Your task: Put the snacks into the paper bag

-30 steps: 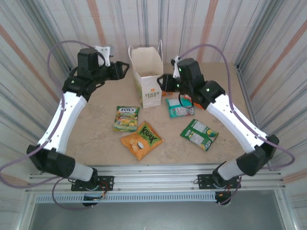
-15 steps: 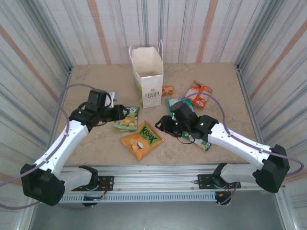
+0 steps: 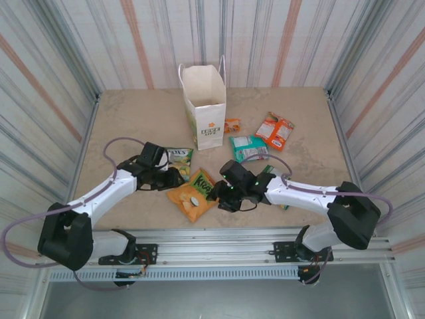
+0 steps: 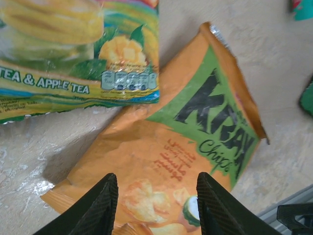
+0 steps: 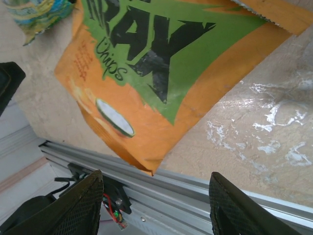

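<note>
The white paper bag (image 3: 206,109) stands upright and open-topped at the back centre. An orange Krax packet (image 3: 192,196) lies flat near the front edge, with a green-yellow FOX'S packet (image 3: 179,155) just behind it. My left gripper (image 3: 174,178) hovers open over the Krax packet (image 4: 171,147), its fingers either side of the lower face. My right gripper (image 3: 216,196) is open at the Krax packet's (image 5: 146,73) front corner, nothing between its fingers. Teal (image 3: 249,147), orange-white (image 3: 275,130) and tiny orange (image 3: 232,125) packets lie right of the bag. A dark green packet (image 3: 270,171) is mostly under the right arm.
The aluminium frame rail (image 5: 195,196) runs along the table's front edge, right below the right gripper. Corrugated walls (image 3: 53,80) close in the table on three sides. The FOX'S packet (image 4: 73,54) lies close behind the left fingers.
Both arms have swung down from beside the paper bag to the Krax packet near the front edge. The left jaws have narrowed somewhat; the right jaws have widened slightly.
</note>
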Robot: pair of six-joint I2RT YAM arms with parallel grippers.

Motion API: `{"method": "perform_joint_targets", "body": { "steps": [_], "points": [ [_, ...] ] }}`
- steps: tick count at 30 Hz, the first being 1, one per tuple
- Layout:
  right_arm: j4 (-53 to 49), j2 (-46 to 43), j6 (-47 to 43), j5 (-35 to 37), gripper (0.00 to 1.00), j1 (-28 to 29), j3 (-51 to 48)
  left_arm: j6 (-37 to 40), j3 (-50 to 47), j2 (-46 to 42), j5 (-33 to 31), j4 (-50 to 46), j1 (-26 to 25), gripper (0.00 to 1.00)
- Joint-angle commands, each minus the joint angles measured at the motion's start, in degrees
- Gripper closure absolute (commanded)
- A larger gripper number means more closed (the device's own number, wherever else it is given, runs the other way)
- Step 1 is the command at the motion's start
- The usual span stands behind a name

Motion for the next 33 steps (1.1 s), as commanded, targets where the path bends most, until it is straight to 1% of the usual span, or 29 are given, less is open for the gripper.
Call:
{"method": "perform_joint_targets", "body": {
  "steps": [1, 5, 10, 14, 21, 24, 27, 30, 33],
  "points": [
    [4.4, 2.6, 2.8, -2.0, 0.41, -0.3, -1.7, -0.8, -1.3, 1.9, 0.4, 2.2, -0.6, 0.53],
    [6.6, 5.5, 2.1, -3.0, 0.41, -1.1, -1.5, -0.7, -2.5, 4.1, 0.6, 3.2, -0.9, 0.54],
    [6.3, 7.9, -1.5, -3.2, 0.41, -3.7, -0.2, -0.6, -4.2, 6.8, 1.3, 5.0, -1.8, 0.61],
    [5.9, 9.6, -5.0, -2.7, 0.41, -6.6, 0.8, -0.2, -4.2, 8.2, 1.8, 4.9, -3.9, 0.65],
    [7.1, 11.7, -15.8, -3.2, 0.41, -13.3, 3.9, -1.7, -4.6, 7.3, 3.9, 5.3, -8.0, 0.65],
    [5.5, 10.3, -19.3, -3.3, 0.42, -16.6, 4.7, -2.8, -4.6, 5.7, 4.5, 5.3, -9.5, 0.64],
    [0.9, 6.7, -22.7, -2.0, 0.41, -18.5, 4.4, -5.5, -4.7, 2.5, 4.1, 4.8, -9.6, 0.62],
    [-3.6, 2.9, -25.2, -1.2, 0.39, -18.8, 3.2, -7.7, -4.7, -2.1, 0.8, 3.7, -9.5, 0.59],
    [-2.4, -0.2, -25.0, -3.7, 0.39, -18.0, 0.1, -8.2, -4.7, -5.3, -1.8, 2.5, -8.3, 0.58]
  ]
}}
